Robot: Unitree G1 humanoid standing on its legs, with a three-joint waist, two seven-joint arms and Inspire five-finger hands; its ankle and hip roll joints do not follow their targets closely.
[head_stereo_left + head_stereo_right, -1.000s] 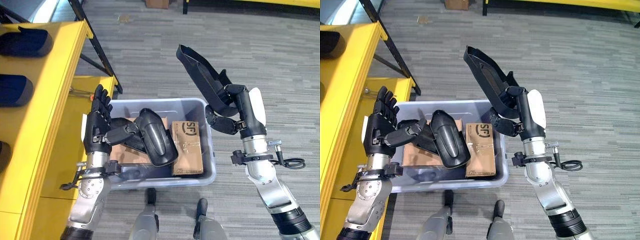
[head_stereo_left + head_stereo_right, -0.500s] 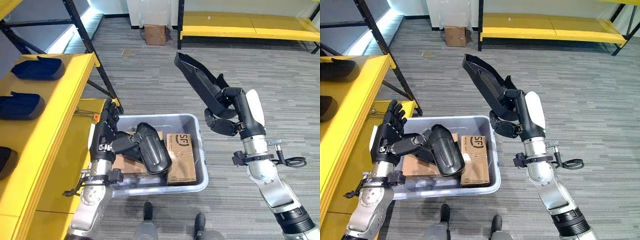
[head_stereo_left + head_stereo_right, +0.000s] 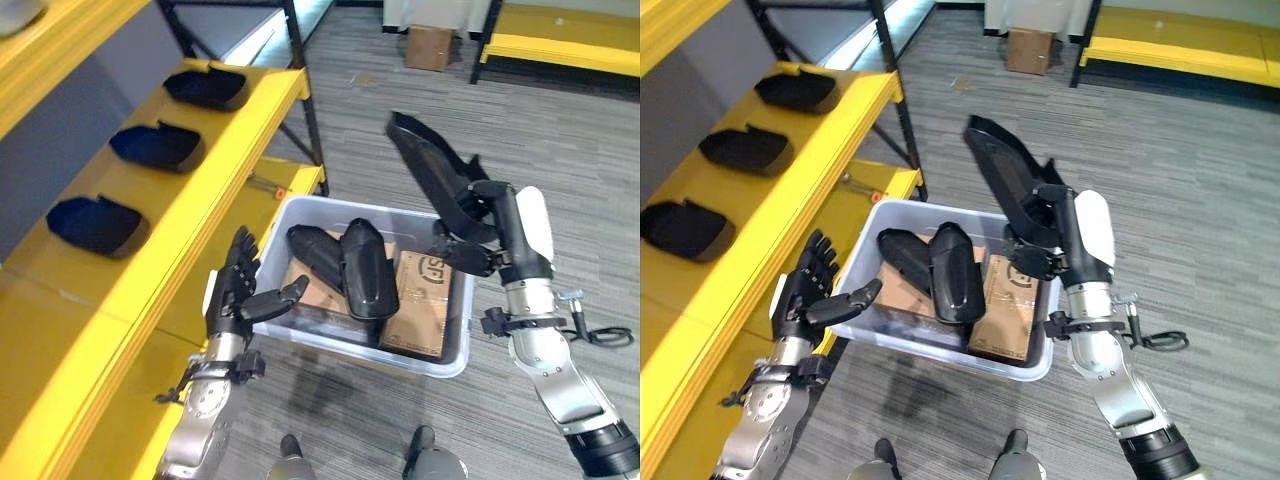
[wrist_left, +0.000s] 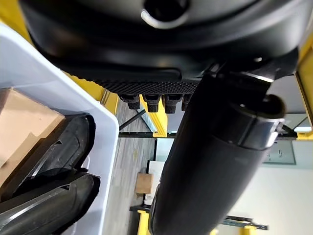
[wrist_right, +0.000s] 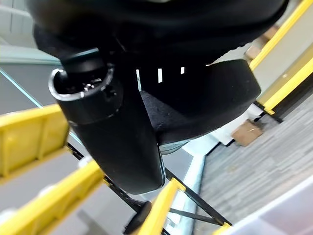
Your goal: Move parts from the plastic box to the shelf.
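Note:
My right hand (image 3: pixel 482 232) is shut on a long black curved part (image 3: pixel 428 160), held tilted in the air above the box's right end; the same part (image 5: pixel 205 98) shows past the thumb in the right wrist view. The clear plastic box (image 3: pixel 352 345) stands on the floor beside the yellow shelf (image 3: pixel 150 235). Two black parts (image 3: pixel 365 265) lie in it on brown cardboard packs (image 3: pixel 425 300). My left hand (image 3: pixel 238 292) is open and holds nothing, just outside the box's left wall (image 4: pixel 73 98).
Three black parts (image 3: pixel 157 146) sit in a row on the shelf's middle level. A black shelf post (image 3: pixel 305 110) rises behind the box. On the floor far behind are a cardboard carton (image 3: pixel 432 45) and a low yellow rack (image 3: pixel 560 55).
The camera has swung left toward the shelf. My left hand has come off the black part in the box and now sits outside its left wall. The right hand still holds its part aloft.

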